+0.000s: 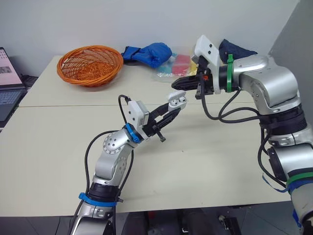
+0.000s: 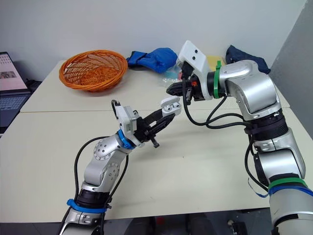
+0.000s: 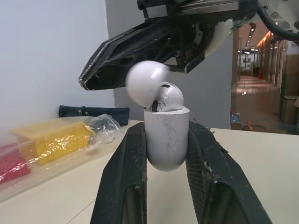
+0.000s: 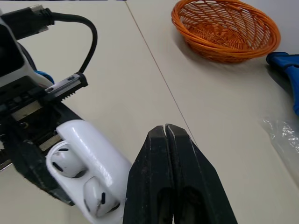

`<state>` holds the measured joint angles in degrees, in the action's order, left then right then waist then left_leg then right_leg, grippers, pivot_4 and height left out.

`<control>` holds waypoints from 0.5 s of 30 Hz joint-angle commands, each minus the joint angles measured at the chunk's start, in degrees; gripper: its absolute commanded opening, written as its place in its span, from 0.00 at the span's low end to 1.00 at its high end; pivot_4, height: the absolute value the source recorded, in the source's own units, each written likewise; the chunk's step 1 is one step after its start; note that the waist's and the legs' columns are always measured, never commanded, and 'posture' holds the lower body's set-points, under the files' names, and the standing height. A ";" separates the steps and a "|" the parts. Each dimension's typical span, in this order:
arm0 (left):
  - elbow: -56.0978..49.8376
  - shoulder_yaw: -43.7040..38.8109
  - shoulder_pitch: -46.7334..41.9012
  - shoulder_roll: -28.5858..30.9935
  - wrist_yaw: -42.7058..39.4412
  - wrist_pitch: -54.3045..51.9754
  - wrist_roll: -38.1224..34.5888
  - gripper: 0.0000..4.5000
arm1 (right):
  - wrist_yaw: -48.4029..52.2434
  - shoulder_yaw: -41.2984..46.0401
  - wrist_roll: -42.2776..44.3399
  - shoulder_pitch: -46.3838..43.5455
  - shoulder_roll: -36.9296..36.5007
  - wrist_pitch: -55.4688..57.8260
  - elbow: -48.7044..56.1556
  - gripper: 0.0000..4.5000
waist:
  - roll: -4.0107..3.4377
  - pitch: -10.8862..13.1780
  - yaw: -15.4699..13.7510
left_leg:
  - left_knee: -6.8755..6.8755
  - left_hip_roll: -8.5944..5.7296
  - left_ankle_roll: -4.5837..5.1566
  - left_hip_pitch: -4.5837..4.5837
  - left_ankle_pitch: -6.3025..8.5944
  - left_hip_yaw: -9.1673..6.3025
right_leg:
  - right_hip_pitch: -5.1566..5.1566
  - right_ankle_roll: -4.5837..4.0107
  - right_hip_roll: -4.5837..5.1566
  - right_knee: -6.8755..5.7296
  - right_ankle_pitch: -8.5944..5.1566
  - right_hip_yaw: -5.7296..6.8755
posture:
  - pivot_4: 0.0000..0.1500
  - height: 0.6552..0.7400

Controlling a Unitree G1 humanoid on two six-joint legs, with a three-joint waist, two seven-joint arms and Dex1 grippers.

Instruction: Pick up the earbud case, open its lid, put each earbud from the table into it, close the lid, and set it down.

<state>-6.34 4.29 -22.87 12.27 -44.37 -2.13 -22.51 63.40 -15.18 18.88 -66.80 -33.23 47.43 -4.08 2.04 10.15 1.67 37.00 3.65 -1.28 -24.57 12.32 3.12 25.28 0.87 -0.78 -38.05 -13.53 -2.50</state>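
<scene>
My left claw (image 1: 169,112) pinches the small white plastic earbud case (image 1: 177,102) above the beige desk (image 1: 205,166), lid (image 3: 142,79) open, both white earbuds (image 4: 65,161) seated, so I reckon my right claw (image 1: 178,83), fingers pressed together, should next nudge that lid shut.

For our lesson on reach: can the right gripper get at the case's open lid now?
Probably yes: the right gripper hangs right by the lid, nothing between, while the left gripper holds the case up.
</scene>
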 commanded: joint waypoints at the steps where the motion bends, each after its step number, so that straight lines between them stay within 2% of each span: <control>1: -1.36 -0.62 -1.28 -0.31 0.39 1.10 -0.61 0.17 | 1.92 0.90 0.88 -0.20 -2.35 1.28 3.34 0.01 | 0.00 0.00 0.00 | 0.00 -0.01 0.00 0.00 0.00 -0.01 | 0.00 0.00 0.00 0.00 0.00 0.01 | 1.00 1.00; 10: -0.35 -1.97 -2.79 -1.63 2.91 -1.03 -1.48 0.17 | -2.61 3.49 1.50 2.73 -2.25 3.58 8.92 0.01 | 0.00 0.00 -0.01 | 0.00 0.01 0.00 0.00 0.00 -0.04 | 0.00 0.00 -0.01 -0.03 -0.01 0.03 | 1.00 1.00; 12: -0.46 -2.12 -2.87 -1.72 3.24 -1.28 -1.49 0.17 | -7.66 6.65 2.17 4.30 0.65 4.48 10.85 0.01 | 0.01 0.00 0.08 | 0.00 0.00 0.00 0.01 0.00 -0.03 | 0.00 0.01 -0.01 -0.03 0.00 0.00 | 1.00 1.00; 15: -0.73 -2.25 -2.94 -1.78 4.00 -1.82 -1.73 0.17 | -19.29 15.57 4.14 6.45 8.98 5.08 13.47 0.01 | 0.00 -0.01 0.26 | 0.00 0.04 0.00 0.04 0.00 -0.02 | 0.01 0.00 -0.04 -0.11 0.00 -0.03 | 1.00 1.00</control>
<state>-5.62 2.98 -24.78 10.84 -40.94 -4.10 -23.15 48.51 -3.76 21.55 -59.57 -24.95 52.38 6.61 2.03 10.15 1.94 36.99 3.69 -1.28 -24.53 12.31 3.08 25.30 0.87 -0.83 -38.21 -13.53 -2.51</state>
